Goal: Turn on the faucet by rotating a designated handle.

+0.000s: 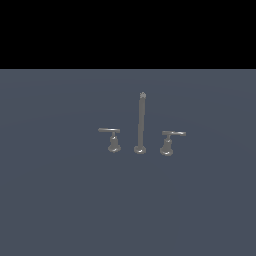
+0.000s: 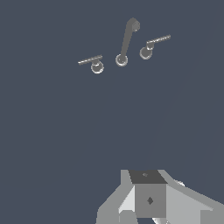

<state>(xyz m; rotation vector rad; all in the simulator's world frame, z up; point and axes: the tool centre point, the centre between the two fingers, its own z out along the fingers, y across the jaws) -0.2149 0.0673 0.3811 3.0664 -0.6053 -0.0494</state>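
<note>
Faucet [image 1: 140, 125] is dull grey metal in three separate pieces on a flat, matte blue-grey floor [image 1: 60, 200]: thin upright spout rod on a round foot, flanked by two short levers with bulbous bases and flat thin arms. Target handle [image 1: 112, 138] sits on the exterior view's left of the spout, arm overhanging outward to that side; twin handle [image 1: 169, 141] mirrors it on the right. Pieces stand apart, none touching. Open floor all around them. Gripper [image 2: 151, 205] shows only as blocky grey body in the wrist view, well apart from the faucet; fingertips out of frame, so opening can't be told.
</note>
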